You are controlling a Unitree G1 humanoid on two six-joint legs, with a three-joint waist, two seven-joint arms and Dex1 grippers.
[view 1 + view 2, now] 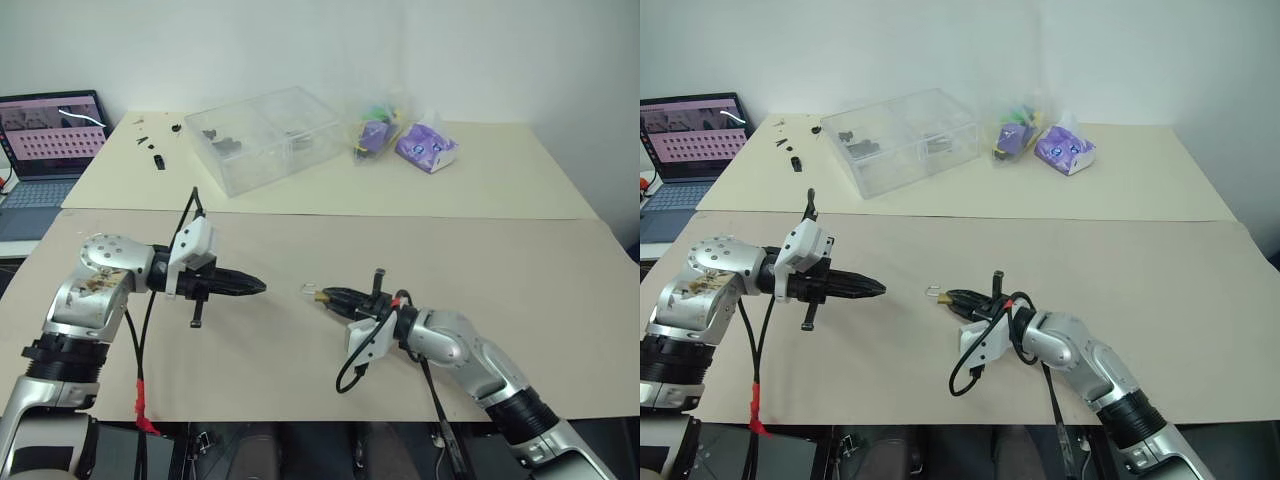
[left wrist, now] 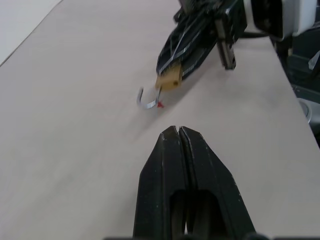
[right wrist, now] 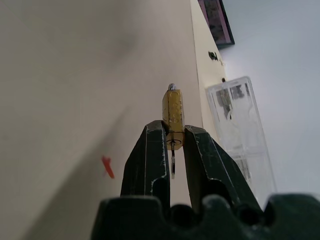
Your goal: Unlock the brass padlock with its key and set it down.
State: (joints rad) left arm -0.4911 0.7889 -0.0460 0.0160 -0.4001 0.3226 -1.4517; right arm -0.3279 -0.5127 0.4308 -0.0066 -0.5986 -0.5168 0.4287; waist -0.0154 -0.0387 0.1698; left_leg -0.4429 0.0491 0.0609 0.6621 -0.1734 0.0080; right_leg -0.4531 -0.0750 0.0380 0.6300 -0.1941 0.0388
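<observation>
The right end effector (image 1: 322, 295) grips the brass padlock (image 2: 168, 80) by its body, low over the surface (image 1: 420, 250), shackle swung open. The left end effector (image 1: 258, 287) is closed and empty. I judge the set-down step; next, lower and release.

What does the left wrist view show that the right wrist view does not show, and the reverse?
Left wrist view alone: the left gripper with its fingers shut on nothing, and the padlock's silver shackle swung open, its free end near the table.

Right wrist view alone: the keyhole end of the brass padlock with the key sticking out of it, the clear plastic box and the laptop behind.

Both: the right gripper clamping the padlock, the small red mark on the table.
</observation>
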